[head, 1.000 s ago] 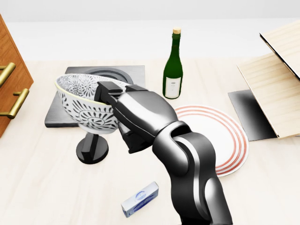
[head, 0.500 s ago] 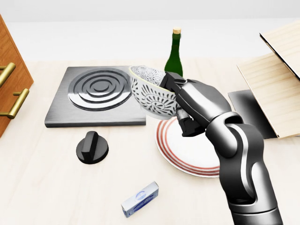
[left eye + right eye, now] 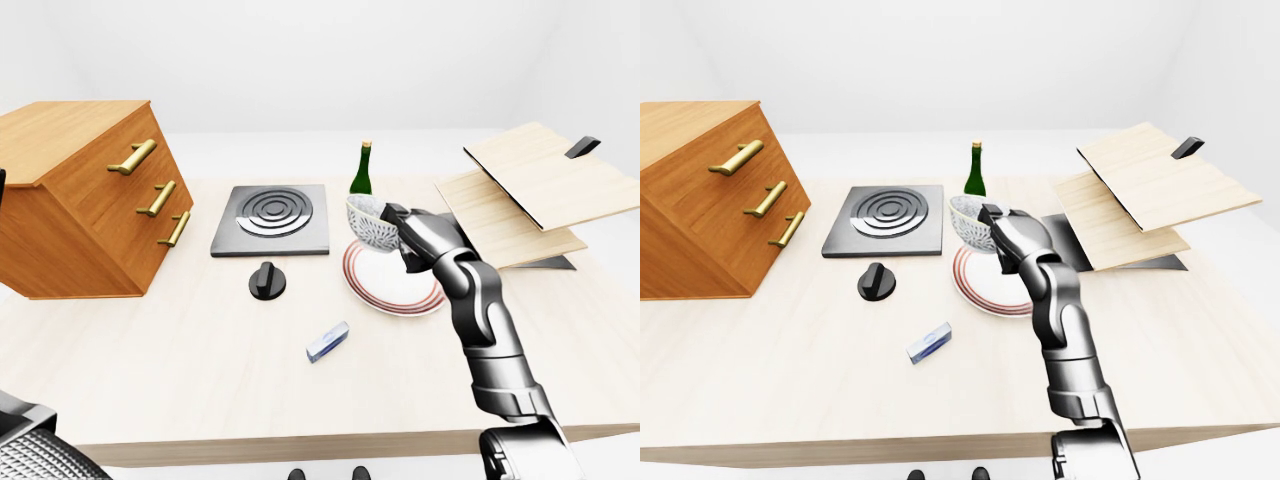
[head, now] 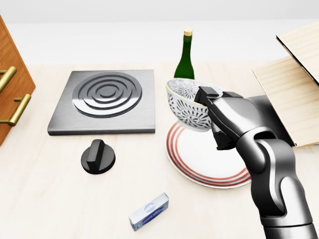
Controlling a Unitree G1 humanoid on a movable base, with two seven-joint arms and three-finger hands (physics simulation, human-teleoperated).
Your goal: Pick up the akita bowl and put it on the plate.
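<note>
The akita bowl [image 4: 183, 105], white with a dark flower pattern, hangs in the air over the upper left part of the plate [image 4: 209, 162]. The plate is white with red rings and lies flat on the table. My right hand [image 4: 208, 113] is shut on the bowl's right rim, with fingers [image 4: 205, 92] over the edge and the palm against its side. The bowl looks slightly tilted, and whether its foot touches the plate I cannot tell. My left hand does not show; only a grey piece of that arm [image 3: 35, 445] sits in the left-eye view's bottom left corner.
A green wine bottle [image 4: 185, 57] stands just above the bowl. A grey hotplate [image 4: 104, 102] and a black knob [image 4: 98, 157] lie to the left, a small blue-white box [image 4: 148, 211] below. A wooden drawer chest [image 3: 80, 195] stands at left, tilted wooden boards [image 3: 530, 190] at right.
My right hand has carried the bowl to the right, from above the knob and hotplate, past the plate's left edge, to over the plate. The other things have stayed put.
</note>
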